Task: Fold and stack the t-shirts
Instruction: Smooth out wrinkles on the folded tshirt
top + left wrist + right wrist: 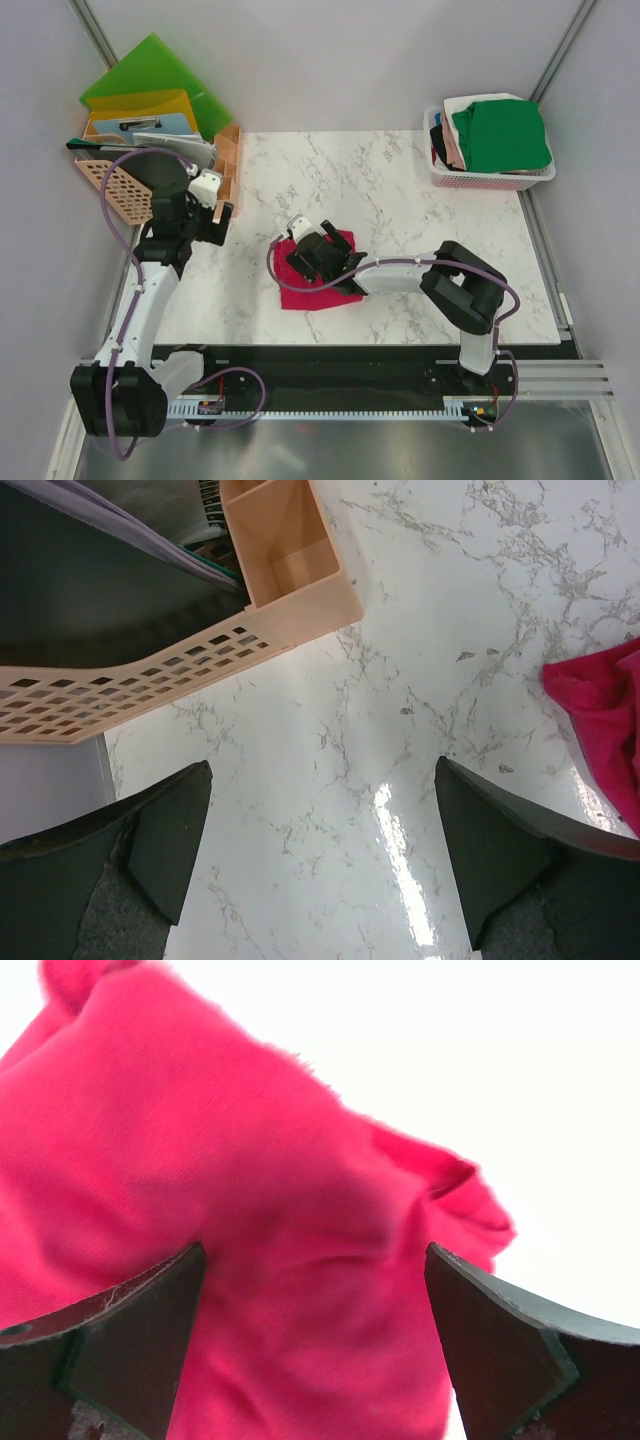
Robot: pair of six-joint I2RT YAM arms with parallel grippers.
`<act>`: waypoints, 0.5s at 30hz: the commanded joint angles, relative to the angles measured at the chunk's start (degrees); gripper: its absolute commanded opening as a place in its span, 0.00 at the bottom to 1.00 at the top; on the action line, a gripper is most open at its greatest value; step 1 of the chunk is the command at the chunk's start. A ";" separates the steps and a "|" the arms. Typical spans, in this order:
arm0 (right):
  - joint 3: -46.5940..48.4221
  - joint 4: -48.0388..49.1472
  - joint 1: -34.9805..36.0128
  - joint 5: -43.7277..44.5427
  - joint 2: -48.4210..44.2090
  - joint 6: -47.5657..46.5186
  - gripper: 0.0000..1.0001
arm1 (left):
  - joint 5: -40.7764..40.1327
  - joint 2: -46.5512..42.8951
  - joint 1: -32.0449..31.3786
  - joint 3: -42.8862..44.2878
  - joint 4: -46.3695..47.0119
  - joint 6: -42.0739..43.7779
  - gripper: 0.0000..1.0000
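Pink shirt (303,290) in a rough rectangle mid-table (420,210), jaws wide on both arms

Right gripper (315,1280) sits over soft wrinkly knit. Only the top view shows the other shirts (500,135) in the mesh basket (490,181). Left gripper (320,810) sees glossy marble.

The right gripper (322,254) covers the middle of the crimson t-shirt (301,293) from above, so its folds there cannot be read. The left wrist view cuts that shirt off at the right edge. In the basket (488,181), the green t-shirt (500,135) hides most of the shirts (478,103) beneath it
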 commanded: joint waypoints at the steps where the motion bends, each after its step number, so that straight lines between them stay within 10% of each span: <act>1: 4.07 5.74 0.29 15.97 2.09 -5.32 0.98 | 1.06 0.00 0.25 -0.23 1.68 -0.84 1.00; 15: 5.23 -12.18 -12.09 0.64 -10.90 -2.96 0.92 | 2.29 -0.88 0.25 -1.55 1.76 -0.40 1.00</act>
